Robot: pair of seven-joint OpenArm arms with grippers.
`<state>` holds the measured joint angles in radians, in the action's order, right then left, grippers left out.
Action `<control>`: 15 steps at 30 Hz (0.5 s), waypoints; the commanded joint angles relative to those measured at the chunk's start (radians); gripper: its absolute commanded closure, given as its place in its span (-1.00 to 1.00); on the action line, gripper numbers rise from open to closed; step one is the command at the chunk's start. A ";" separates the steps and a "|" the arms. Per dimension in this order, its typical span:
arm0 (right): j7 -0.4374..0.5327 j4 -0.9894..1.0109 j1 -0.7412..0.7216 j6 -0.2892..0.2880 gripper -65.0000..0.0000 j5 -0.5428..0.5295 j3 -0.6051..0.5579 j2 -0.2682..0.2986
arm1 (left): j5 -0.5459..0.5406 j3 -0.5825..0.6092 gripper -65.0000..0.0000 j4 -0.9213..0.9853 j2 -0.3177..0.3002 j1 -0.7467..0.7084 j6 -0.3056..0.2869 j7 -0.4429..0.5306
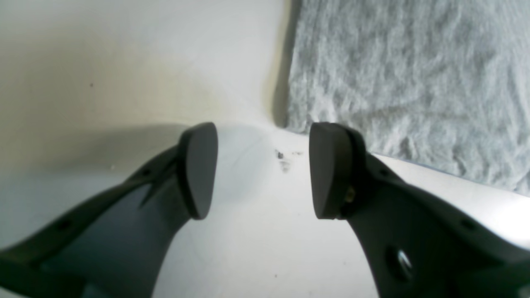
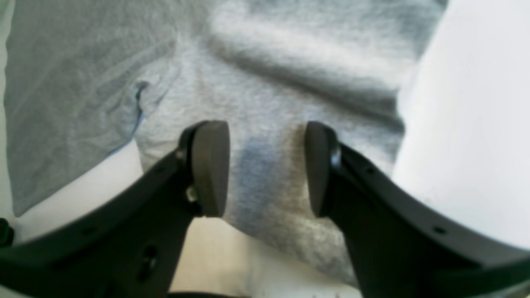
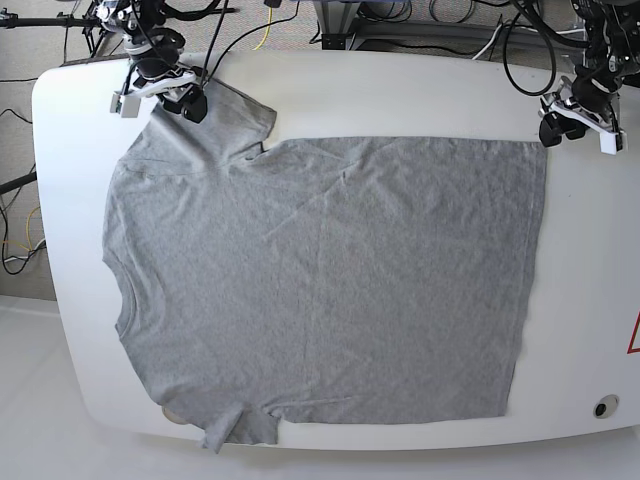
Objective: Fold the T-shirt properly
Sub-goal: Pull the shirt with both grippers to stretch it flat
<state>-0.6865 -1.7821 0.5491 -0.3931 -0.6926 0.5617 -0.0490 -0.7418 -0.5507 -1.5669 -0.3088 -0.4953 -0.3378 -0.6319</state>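
The heather-grey T-shirt [image 3: 320, 280] lies spread flat on the white table [image 3: 400, 95], neck to the left and hem to the right. My right gripper [image 3: 190, 105] hangs over the far sleeve [image 2: 265, 103]. It is open [image 2: 263, 169], with sleeve cloth showing under the gap between its pads. My left gripper [image 3: 553, 130] is at the far hem corner. It is open [image 1: 263, 171] over bare table, and the T-shirt's corner [image 1: 397, 82] lies just beyond its right fingertip [image 1: 327, 169].
Cables and arm bases [image 3: 400, 20] line the table's far edge. A red triangle mark [image 3: 633, 335] and a round fitting [image 3: 604, 406] sit near the right edge. Small dark smudges [image 1: 282, 159] mark the table between the left fingers. The near sleeve [image 3: 225, 430] reaches the front edge.
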 commanded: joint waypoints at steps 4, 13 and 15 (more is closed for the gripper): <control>-0.005 -0.014 0.008 -0.003 0.13 -0.019 -0.003 -0.003 | -0.008 -0.002 -0.03 -0.022 -0.018 0.007 -0.002 0.023; 0.015 -0.008 0.007 0.000 0.13 0.030 0.012 0.014 | -0.008 0.007 -0.03 -0.023 -0.017 0.009 0.000 0.038; 0.015 -0.009 0.006 0.001 0.13 0.033 0.016 0.017 | -0.008 0.006 -0.03 -0.022 -0.017 0.009 0.000 0.039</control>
<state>-0.6846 -1.7794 0.5491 -0.3935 -0.6647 0.5648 -0.0441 -0.7406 -0.5358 -1.5734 -0.3084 -0.4847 -0.3374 -0.6125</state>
